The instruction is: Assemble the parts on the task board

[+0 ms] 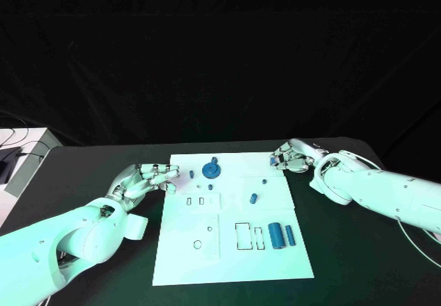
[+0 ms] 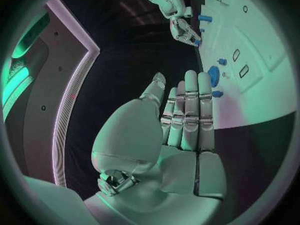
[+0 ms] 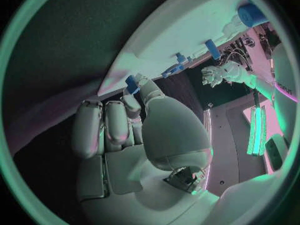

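The task board (image 1: 230, 255) lies flat in the middle of the black surface (image 1: 368, 268), its long side running away from the robot. Blue parts sit on it: a round gear-like part (image 1: 212, 170) near the far edge, a short peg (image 1: 253, 199) near the middle, and two upright-lying cylinders (image 1: 276, 236) side by side at the near right, next to a rectangular outline.

The left hand (image 1: 147, 180) hovers at the board's left edge, level with the gear-like part. In the left wrist view its fingers (image 2: 190, 110) lie straight and together, the palm empty (nothing is gripped).

The right hand (image 1: 292, 157) sits at the board's far right corner. Its fingers (image 3: 103, 127) are curled inward. A small blue part (image 3: 132, 83) shows right at the fingertips in the right wrist view, and blue is visible at the same spot in the head view; whether the fingers actually pinch it cannot be told.

The two hands are well apart, on opposite sides of the board.
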